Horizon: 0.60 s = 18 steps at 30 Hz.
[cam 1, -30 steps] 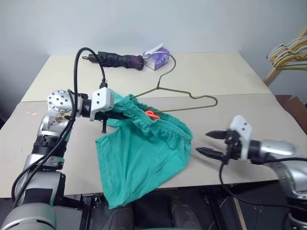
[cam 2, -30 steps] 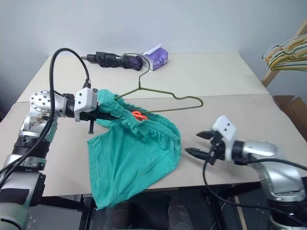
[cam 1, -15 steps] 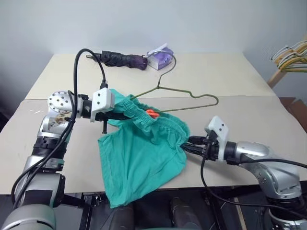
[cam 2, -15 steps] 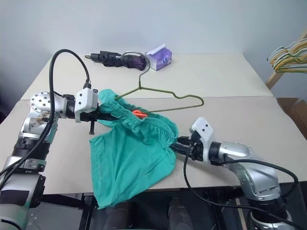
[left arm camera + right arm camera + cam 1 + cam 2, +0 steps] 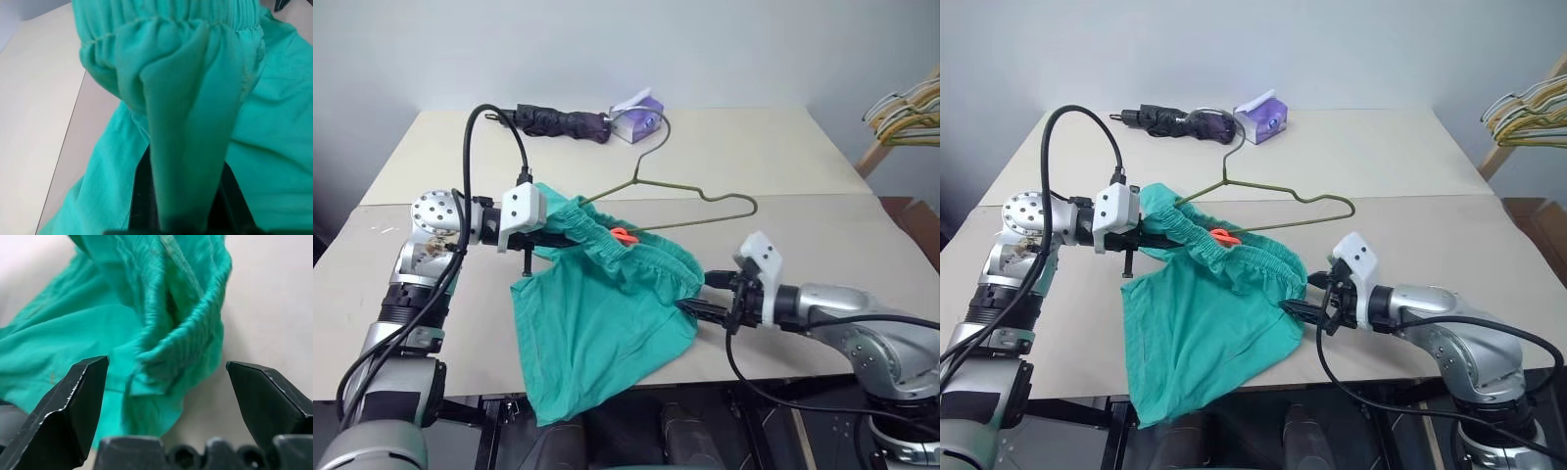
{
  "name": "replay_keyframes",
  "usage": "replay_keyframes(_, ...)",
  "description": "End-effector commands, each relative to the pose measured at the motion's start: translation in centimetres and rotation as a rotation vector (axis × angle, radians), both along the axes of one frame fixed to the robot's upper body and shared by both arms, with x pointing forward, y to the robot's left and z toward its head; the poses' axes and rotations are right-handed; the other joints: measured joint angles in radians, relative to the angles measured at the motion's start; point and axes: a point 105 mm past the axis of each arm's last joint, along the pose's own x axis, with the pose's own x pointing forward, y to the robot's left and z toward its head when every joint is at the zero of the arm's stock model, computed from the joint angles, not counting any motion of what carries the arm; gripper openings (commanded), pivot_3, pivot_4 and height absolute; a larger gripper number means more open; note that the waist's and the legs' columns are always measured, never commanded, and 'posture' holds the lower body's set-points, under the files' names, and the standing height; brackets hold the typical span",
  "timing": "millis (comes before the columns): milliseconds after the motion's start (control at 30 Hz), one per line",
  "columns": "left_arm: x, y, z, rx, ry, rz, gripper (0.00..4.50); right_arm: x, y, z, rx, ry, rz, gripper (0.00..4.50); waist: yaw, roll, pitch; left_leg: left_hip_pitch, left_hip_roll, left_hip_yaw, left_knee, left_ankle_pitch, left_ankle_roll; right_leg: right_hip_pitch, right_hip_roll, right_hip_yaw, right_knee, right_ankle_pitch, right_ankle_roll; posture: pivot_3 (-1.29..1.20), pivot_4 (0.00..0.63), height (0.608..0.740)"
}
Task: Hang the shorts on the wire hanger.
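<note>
Left gripper pinches the shorts' waistband, holding that end up; the rest drapes over the table edge. Right gripper has its fingers spread wide at the waistband's other end, apparently touching nothing. The hanger is held up off the table, its left end inside the waistband.

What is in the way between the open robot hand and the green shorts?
Nothing visible. The right end effector faces the shorts with open fingers, and their bunched waistband lies straight ahead over bare table.
</note>
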Motion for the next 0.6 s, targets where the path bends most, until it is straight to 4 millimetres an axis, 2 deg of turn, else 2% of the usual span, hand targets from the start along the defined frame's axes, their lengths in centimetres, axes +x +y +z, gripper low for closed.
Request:
replay_keyframes(33,-0.1,0.3,1.6,-0.025,-0.054,0.006,0.0,0.7,0.4,0.5,0.013,0.007,-0.052,4.11,0.001,0.0,0.0,-0.001,0.0,0.0,0.0,0.0,0.0,-0.001,0.0,0.0,0.0,0.0,0.0,0.01,0.12,0.74)
replay_keyframes(133,-0.1,0.4,1.6,-0.024,-0.057,0.012,0.0,0.7,0.4,1.2,0.048,-0.018,-0.045,3.23,0.003,0.0,0.0,-0.001,0.0,0.0,0.0,0.0,0.0,-0.001,0.0,0.0,0.0,0.0,0.0,0.01,0.118,0.74)
replay_keyframes(300,0.1,0.7,1.8,-0.037,-0.057,0.038,0.0,0.6,-0.2,1.7,0.056,-0.04,-0.039,1.46,0.002,0.0,0.0,-0.001,0.0,0.0,0.0,0.0,0.0,0.0,0.0,0.0,0.0,0.0,0.0,0.0,0.117,0.74)
replay_keyframes(433,-0.5,1.3,2.0,-0.065,-0.034,0.036,0.0,1.1,-1.1,2.8,0.072,-0.069,-0.035,0.09,-0.001,0.0,0.0,-0.001,0.0,0.0,0.0,0.0,0.0,-0.001,0.0,0.0,0.0,0.0,0.0,0.0,0.117,0.74)
replay_keyframes(600,-1.9,2.4,2.9,-0.1,0.016,0.005,0.0,2.6,-2.9,3.0,0.042,-0.063,-0.066,0.01,-0.005,0.0,0.0,-0.001,0.0,0.0,0.0,0.0,0.0,-0.001,0.0,0.0,0.0,0.0,0.0,0.0,0.118,0.74)
